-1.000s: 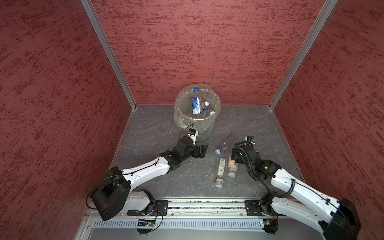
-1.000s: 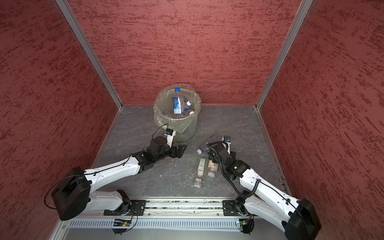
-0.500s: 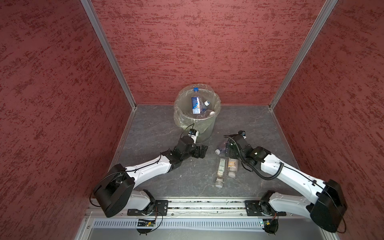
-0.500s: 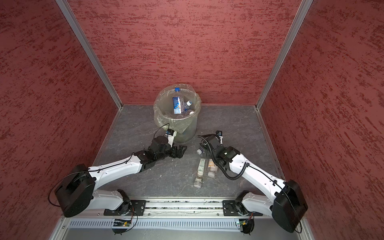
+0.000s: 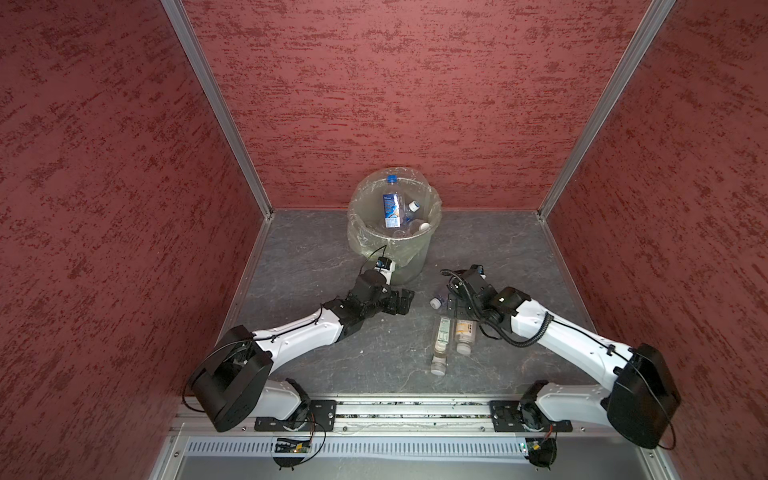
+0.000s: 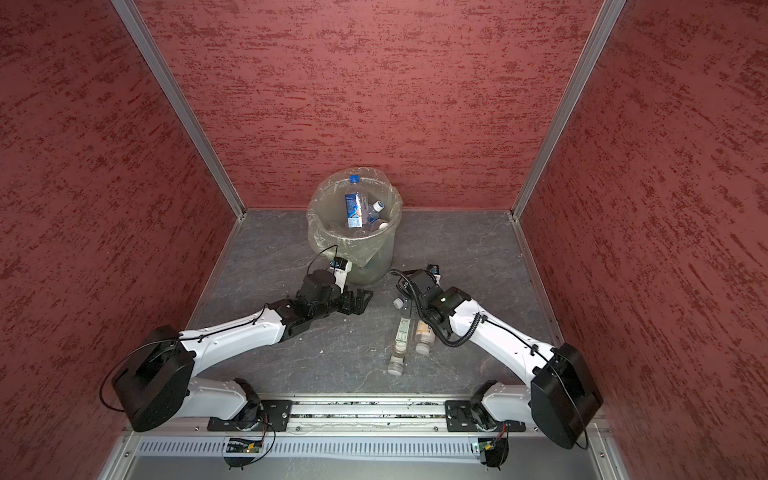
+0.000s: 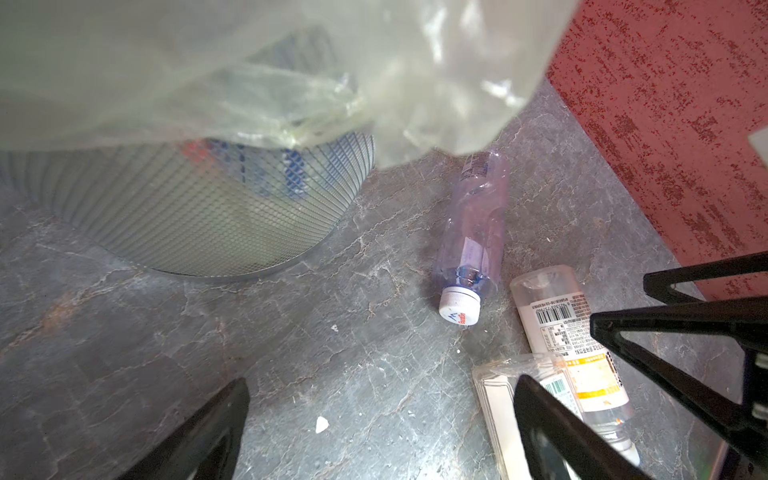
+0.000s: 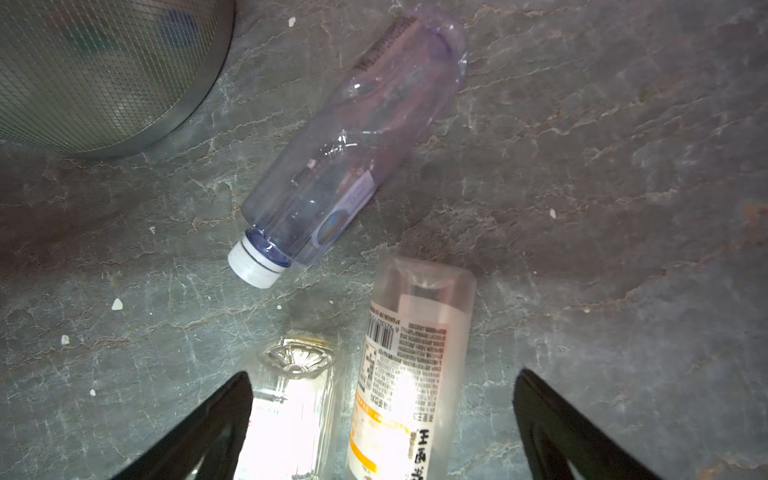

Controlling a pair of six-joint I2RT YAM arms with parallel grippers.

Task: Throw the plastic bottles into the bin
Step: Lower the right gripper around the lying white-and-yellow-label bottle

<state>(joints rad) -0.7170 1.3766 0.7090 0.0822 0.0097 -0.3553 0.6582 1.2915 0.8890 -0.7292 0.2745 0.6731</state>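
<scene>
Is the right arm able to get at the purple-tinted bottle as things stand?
Probably yes. The right pincer is open just short of the purple-tinted bottle, which lies uncovered on the floor. The two bottles beneath the pincer lie clear of it.

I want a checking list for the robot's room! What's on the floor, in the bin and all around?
Surface: grey marbled floor.
Job's things: round translucent grey-green bin with a clear liner holds several bottles, including a blue-labelled bottle; on the floor lie a purplish clear bottle with white cap, an orange-labelled clear bottle and a slim clear bottle.
Clutter: small white crumbs.
Grippers: left gripper open, empty, beside the bin; right gripper open, empty, above the floor bottles.
Cables: black cable loop at left wrist; coiled black cable along right arm.
Surroundings: red textured walls, metal corner posts.
</scene>
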